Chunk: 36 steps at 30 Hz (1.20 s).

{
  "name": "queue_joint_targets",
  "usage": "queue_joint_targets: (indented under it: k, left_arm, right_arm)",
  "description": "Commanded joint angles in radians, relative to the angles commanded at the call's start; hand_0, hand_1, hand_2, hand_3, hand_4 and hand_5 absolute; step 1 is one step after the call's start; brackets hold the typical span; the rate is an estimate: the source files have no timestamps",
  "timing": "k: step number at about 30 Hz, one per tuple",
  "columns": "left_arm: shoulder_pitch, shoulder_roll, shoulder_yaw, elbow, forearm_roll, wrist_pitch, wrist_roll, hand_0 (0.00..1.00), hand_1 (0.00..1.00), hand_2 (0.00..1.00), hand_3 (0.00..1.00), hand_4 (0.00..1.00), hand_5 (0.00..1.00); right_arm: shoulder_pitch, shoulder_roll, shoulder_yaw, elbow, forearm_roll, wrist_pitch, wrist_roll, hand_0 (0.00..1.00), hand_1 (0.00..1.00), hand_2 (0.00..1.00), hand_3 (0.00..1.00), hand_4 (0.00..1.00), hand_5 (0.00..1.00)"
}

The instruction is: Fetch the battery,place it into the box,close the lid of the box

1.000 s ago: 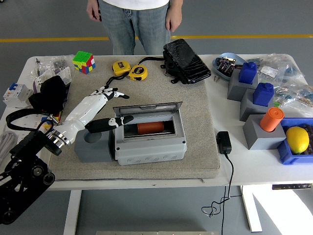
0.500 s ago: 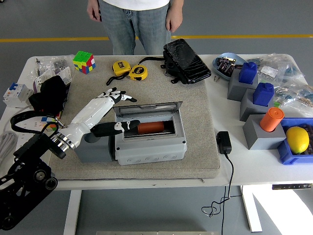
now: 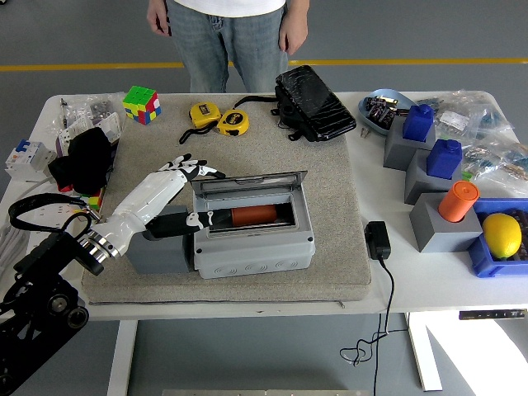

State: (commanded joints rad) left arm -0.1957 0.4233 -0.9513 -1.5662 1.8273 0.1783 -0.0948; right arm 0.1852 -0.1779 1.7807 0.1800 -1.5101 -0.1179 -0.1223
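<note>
Battery (image 3: 254, 216) lies inside the grey box (image 3: 256, 247), so the left hand (image 3: 186, 177), fingers spread and holding nothing at the box's nine o'clock, should reach behind the raised lid (image 3: 250, 182) at twelve o'clock and fold it forward evenly until shut.

1. The box (image 3: 254, 227) looks like matt grey moulded plastic.
2. The mat (image 3: 338, 223) beneath it has a rough, speckled, felt-like surface.
3. The left hand (image 3: 177, 194) has a glossy white shell with black fingers.
4. The black pouch (image 3: 314, 103) is shiny and crinkled.
5. The table (image 3: 429, 280) is smooth and white.
6. The lemon (image 3: 502, 234) has a bright yellow skin.
</note>
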Motion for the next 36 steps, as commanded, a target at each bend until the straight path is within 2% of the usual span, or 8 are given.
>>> queue_joint_targets:
  k: [16,36]
  left_arm:
    - [0.008,0.011,-0.012,-0.015,-0.003,-0.001,0.0,0.998,0.926,0.822,0.782,0.998,0.998]
    - [0.063,0.03,-0.037,-0.039,-0.025,0.001,-0.01,0.998,0.921,0.818,0.781,0.998,0.998]
  right_arm:
    - [0.007,-0.001,0.001,0.0,0.0,-0.001,0.001,0.844,0.788,0.767,0.831,0.998,0.998]
    - [0.013,-0.003,0.004,0.0,0.0,-0.003,0.001,0.845,0.788,0.767,0.829,0.998,0.998]
